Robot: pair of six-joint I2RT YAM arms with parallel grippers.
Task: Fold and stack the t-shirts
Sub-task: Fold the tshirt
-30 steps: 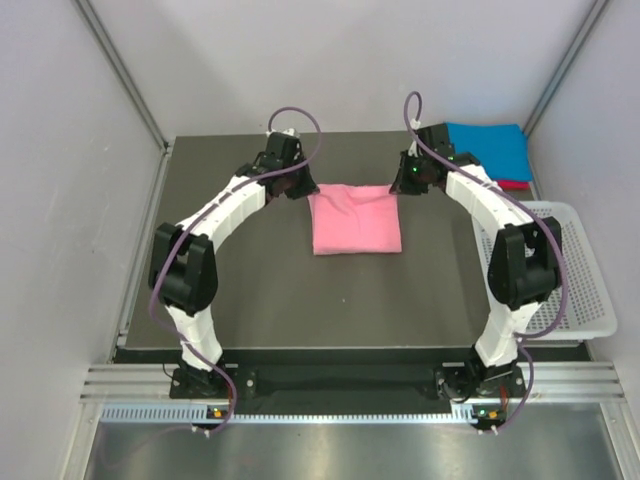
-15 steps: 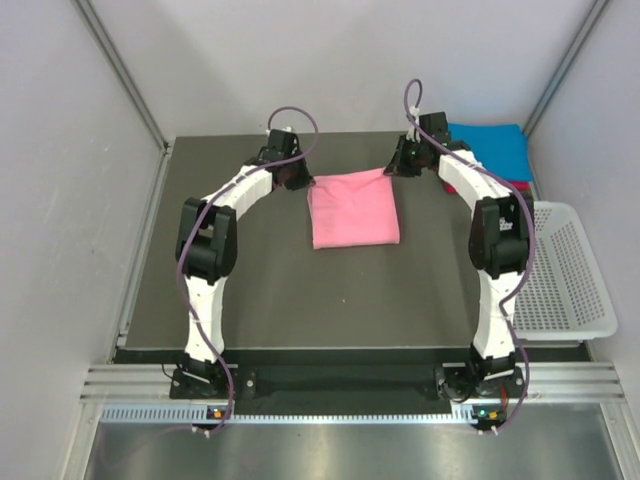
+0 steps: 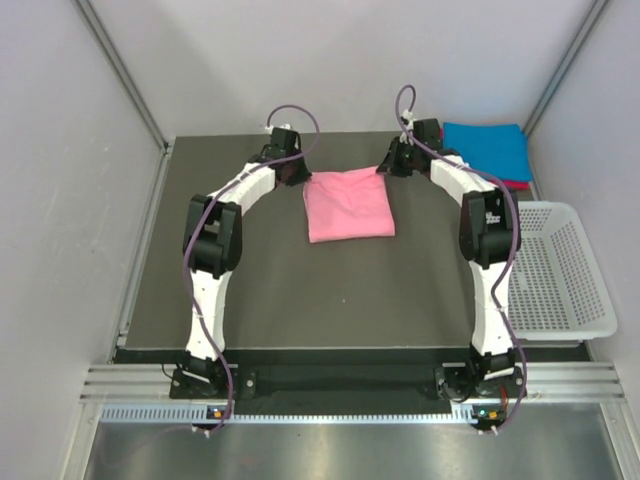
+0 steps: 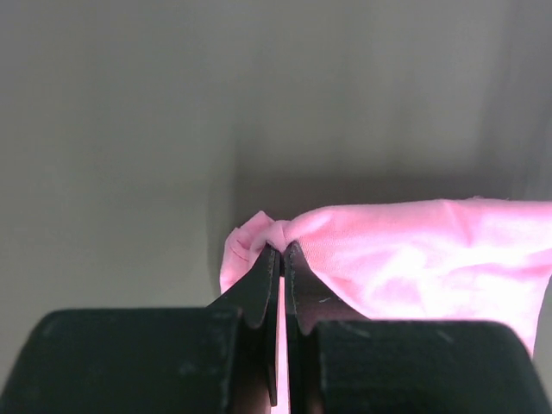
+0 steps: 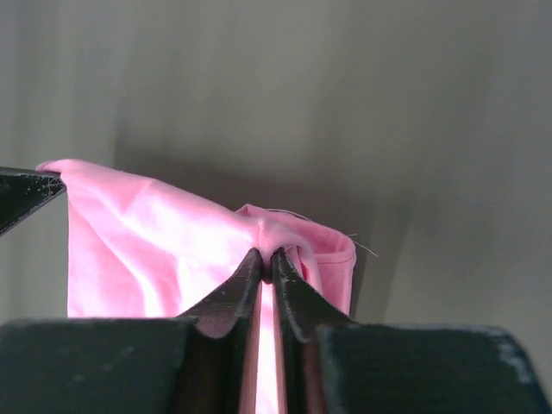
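Pinching pink t-shirt (image 3: 348, 205) corners, wrist-view pincers (image 4: 281, 259) (image 5: 267, 259)

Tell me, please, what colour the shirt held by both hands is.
The t-shirt is light pink, seen best in the top external view.

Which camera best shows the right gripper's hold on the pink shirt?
Right wrist: the right gripper is shut on a bunched corner of the pink shirt. Top external hides the pinch; left wrist misses it.
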